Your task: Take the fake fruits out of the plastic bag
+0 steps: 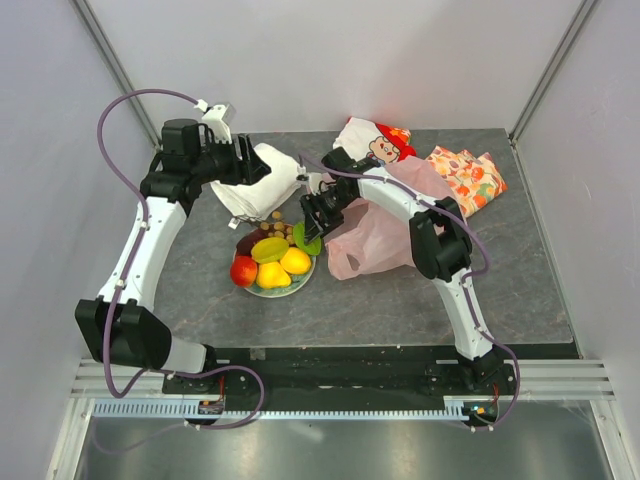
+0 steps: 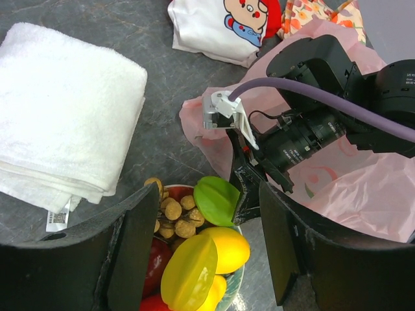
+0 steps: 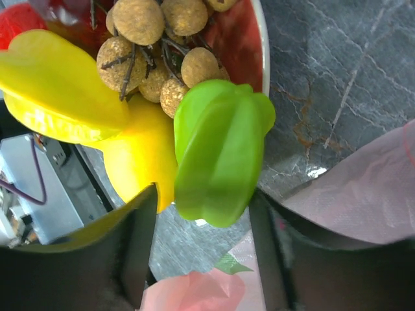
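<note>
A plate [image 1: 300,283] holds several fake fruits: a red apple [image 1: 243,270], a yellow starfruit [image 1: 268,249], a yellow mango [image 1: 295,261], a brown grape bunch [image 1: 275,228] and a green starfruit [image 1: 305,238]. My right gripper [image 1: 312,222] is open at the plate's far right rim. In the right wrist view the green starfruit [image 3: 217,152] lies between its spread fingers, resting on the mango [image 3: 139,159]. The pale pink plastic bag [image 1: 375,240] lies crumpled to the right of the plate. My left gripper [image 1: 262,160] is open and empty above the white towel.
A folded white towel [image 1: 262,180] lies behind the plate at left. A white cartoon-print cloth [image 1: 375,140] and an orange-patterned cloth [image 1: 467,175] lie at the back right. The right arm reaches over the bag.
</note>
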You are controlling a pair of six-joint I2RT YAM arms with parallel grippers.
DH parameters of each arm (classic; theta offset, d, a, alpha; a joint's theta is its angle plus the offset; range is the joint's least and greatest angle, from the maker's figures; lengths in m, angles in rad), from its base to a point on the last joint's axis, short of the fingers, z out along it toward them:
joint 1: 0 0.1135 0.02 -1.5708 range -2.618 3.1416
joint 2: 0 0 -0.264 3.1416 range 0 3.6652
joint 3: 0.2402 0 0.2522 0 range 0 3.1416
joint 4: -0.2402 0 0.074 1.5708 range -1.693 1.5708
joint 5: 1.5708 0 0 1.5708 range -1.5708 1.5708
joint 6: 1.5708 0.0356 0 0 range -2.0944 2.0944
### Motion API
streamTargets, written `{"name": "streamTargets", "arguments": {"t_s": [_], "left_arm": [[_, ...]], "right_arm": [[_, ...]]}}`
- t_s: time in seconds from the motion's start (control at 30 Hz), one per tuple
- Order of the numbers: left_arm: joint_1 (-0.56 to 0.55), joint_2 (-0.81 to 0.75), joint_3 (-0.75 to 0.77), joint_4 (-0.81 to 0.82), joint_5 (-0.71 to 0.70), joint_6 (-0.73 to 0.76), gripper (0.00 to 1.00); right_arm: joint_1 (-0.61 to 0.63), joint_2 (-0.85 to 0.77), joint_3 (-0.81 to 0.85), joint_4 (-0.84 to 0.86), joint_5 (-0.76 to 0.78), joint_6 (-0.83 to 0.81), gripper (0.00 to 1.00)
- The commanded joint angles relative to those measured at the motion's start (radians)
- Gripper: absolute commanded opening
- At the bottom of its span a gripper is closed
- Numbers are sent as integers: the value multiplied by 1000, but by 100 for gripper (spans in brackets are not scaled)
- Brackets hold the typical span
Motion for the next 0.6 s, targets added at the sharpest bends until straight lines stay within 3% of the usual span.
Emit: {"name": "streamTargets", "arguments": {"t_s": [0.0, 0.3, 0.57], "left_arm": [[5, 8, 50, 31, 26, -2, 70], [4, 21, 53, 31, 32, -4, 70], [4, 28, 47, 25, 26, 5, 70]], "right_arm": [[4, 14, 22, 10, -37, -24, 55], [-3, 8, 45, 2, -63, -124, 42], [-12, -31, -17, 68, -122, -210, 43]]}}
